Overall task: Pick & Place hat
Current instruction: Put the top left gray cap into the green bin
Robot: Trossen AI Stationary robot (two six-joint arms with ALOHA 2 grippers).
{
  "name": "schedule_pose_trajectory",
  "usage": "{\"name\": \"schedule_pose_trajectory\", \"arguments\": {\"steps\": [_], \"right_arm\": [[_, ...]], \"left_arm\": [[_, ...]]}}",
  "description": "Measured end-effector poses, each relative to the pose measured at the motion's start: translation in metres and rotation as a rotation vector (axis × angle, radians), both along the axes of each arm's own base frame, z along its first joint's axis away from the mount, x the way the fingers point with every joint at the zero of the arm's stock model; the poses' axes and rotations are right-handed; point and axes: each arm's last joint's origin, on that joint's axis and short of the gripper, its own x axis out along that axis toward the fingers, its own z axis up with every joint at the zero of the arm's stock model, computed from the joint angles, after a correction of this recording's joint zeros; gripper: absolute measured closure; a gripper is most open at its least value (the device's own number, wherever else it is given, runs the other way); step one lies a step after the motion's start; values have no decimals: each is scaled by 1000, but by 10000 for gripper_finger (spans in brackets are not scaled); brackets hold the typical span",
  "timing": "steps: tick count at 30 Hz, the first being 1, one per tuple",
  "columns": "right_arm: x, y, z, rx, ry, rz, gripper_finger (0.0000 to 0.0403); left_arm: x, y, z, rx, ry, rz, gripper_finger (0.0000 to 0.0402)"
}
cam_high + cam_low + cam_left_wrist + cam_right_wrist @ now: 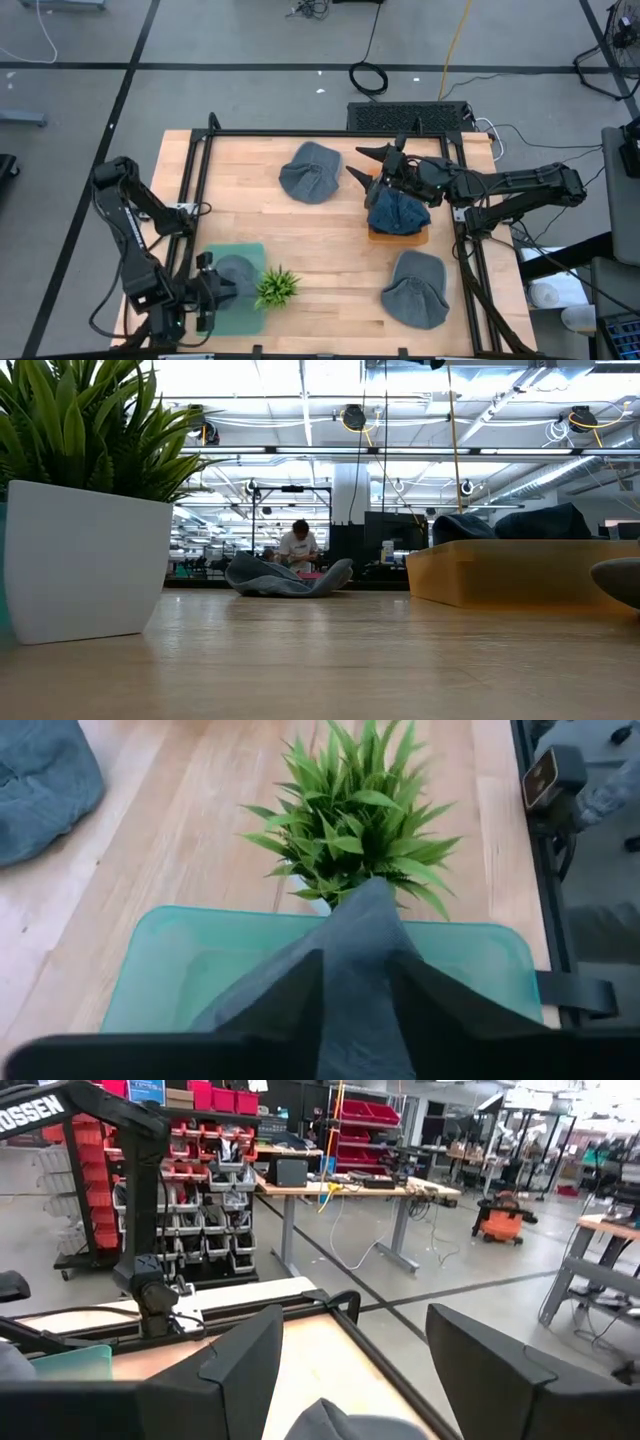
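Wooden table [320,240], hat [355,980] pinched in left end effector [355,1005]

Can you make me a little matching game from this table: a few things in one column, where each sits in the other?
Things:
1. potted plant
2. dark blue hat
3. left gripper
4. right gripper

Places:
A. in the orange box
B. over the green tray
C. beside the green tray
D. raised above the orange box

Pairs: 1-C, 2-A, 3-B, 4-D
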Motion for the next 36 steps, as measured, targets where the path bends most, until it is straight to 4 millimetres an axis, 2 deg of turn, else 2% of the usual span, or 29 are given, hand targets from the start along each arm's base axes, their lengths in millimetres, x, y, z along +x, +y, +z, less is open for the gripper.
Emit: {"name": "schedule_pose_trajectory", "arguments": {"steps": [6,12,22,29,32,36], "right_arm": [[0,0,-3,34,9,-2,165],[0,0,-4,34,24,-2,165],[0,0,-5,34,30,-2,165],[0,0,-5,34,30,-2,165],[0,0,-5,34,30,-2,165],[0,0,-5,34,30,-2,165]], "left_arm": [[7,-18,-21,64,65,-93,345],[10,-27,-43,104,145,-94,394],[10,-34,-71,125,314,-89,368],[9,-31,-69,106,363,-92,396],[9,-27,-54,72,294,-91,391],[4,-16,-25,-9,222,-103,359]]}}
